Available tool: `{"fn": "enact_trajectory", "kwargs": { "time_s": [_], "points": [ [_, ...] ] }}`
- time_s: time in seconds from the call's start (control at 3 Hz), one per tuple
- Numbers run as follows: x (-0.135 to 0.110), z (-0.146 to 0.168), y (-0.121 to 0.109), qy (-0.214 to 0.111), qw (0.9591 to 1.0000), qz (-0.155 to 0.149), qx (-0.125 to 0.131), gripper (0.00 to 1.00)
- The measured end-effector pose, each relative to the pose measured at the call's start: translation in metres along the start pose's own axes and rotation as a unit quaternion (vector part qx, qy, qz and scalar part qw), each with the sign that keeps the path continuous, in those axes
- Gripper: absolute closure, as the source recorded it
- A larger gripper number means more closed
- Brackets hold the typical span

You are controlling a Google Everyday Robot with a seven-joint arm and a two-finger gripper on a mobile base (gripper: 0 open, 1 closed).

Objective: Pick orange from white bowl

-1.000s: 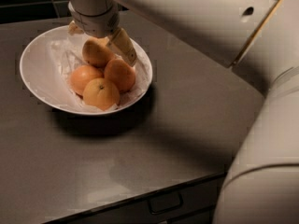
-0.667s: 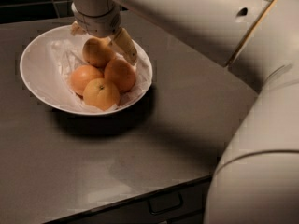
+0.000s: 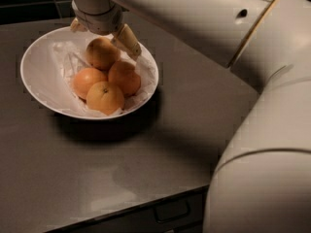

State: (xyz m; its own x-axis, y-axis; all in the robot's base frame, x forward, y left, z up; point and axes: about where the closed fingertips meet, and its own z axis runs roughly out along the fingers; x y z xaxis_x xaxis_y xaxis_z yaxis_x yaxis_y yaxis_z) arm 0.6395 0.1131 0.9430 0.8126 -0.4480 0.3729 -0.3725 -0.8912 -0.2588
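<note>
The orange (image 3: 102,53) lies in the white bowl (image 3: 39,76) just below the gripper (image 3: 104,39), whose fingers (image 3: 127,39) stand spread either side of it, gripping nothing. The gripper has shifted slightly at the same height since a second ago; the orange and the three brighter oranges (image 3: 104,97) have not moved.

A glossy white bowl (image 3: 39,69), lined with crinkled paper (image 3: 62,57), is seen on a smooth, matt grey worktop (image 3: 146,164). The orange (image 3: 101,53) is dull-skinned. At upper left, the tool (image 3: 103,39) is finished in smooth tan plastic and the arm (image 3: 194,18) in satin cream.
</note>
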Motion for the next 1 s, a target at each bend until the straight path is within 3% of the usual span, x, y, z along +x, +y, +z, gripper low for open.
{"fn": "enact_trajectory", "kwargs": {
  "time_s": [0.67,1.0],
  "points": [
    [0.0025,0.0025,-0.0119,0.009,0.9993,-0.035,0.009,0.13],
    [-0.0006,0.0038,-0.0151,0.000,0.9979,-0.060,0.026,0.12]
  ]
}}
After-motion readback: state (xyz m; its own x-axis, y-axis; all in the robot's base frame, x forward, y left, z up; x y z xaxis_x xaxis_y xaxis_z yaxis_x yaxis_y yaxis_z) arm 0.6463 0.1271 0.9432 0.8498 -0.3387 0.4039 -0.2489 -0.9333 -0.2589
